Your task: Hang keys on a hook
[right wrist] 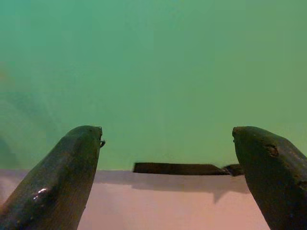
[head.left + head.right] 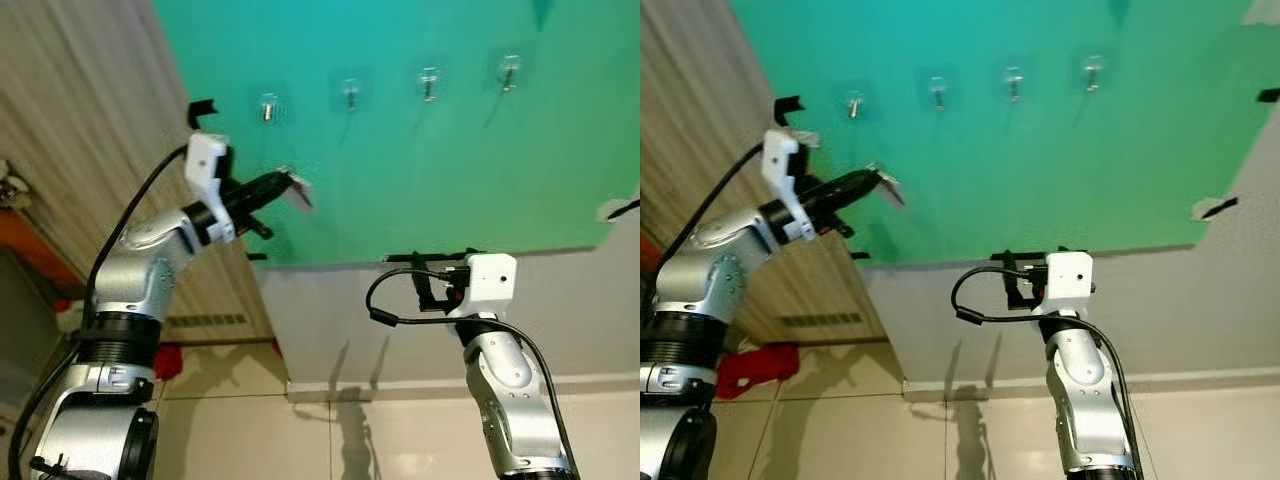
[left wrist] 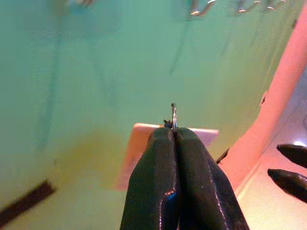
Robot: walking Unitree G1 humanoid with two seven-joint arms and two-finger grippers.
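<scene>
While the left gripper (image 2: 288, 187), clamped tight on the keys (image 3: 173, 117), sits below the leftmost hook (image 2: 268, 108), it should rise squarely so the ring meets that hook's tip, the right gripper (image 1: 168, 143) spread wide, well below.

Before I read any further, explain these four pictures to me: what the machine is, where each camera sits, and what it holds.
This is a humanoid robot with two silver arms, each ending in two long black fingers. The two wide pictures come from cameras in its head, looking at a green board taped to a wall, with a row of four small hooks. The two close pictures come from cameras on its wrists. The left gripper, raised below the leftmost hook, is shut on a key ring with a pale tag. The right gripper is open, holds nothing, and points at the board's lower edge.
</scene>
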